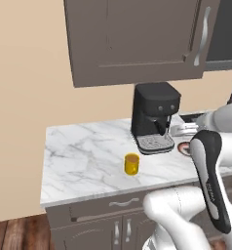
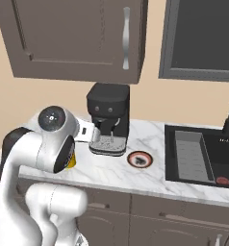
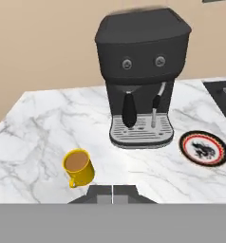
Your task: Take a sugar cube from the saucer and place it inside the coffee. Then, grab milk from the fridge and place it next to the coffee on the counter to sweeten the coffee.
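A white marble counter [image 1: 84, 161] with grey veins runs beneath grey-brown wall cabinets [image 1: 137, 39], with matching base cabinets [image 1: 103, 219] below it. The robot's white arm [image 1: 210, 171] rises in the foreground of both base views, crossing in front of the counter edge.

A black coffee machine [image 3: 141, 71] stands at the back of the counter against the tan wall, its silver drip tray facing forward. In the right base view a dark sink [image 2: 203, 153] with a tall faucet lies set into the counter to the machine's right, with a small red item in its near corner; the left base view gives no clear sight of the basin.

The saucer [image 3: 203, 147], red-brown rimmed with a dark centre, lies flat on the counter just right of the drip tray. The yellow coffee [image 3: 79, 167] mug, holding brown liquid, stands upright in front of the machine and to its left, well apart from the saucer.

In the hand view the gripper [image 3: 113, 193] sits at the bottom centre, its two dark tips pressed together with nothing visible between them. The mug stands just up and left of the tips, not touching them; the saucer lies farther off to their upper right.
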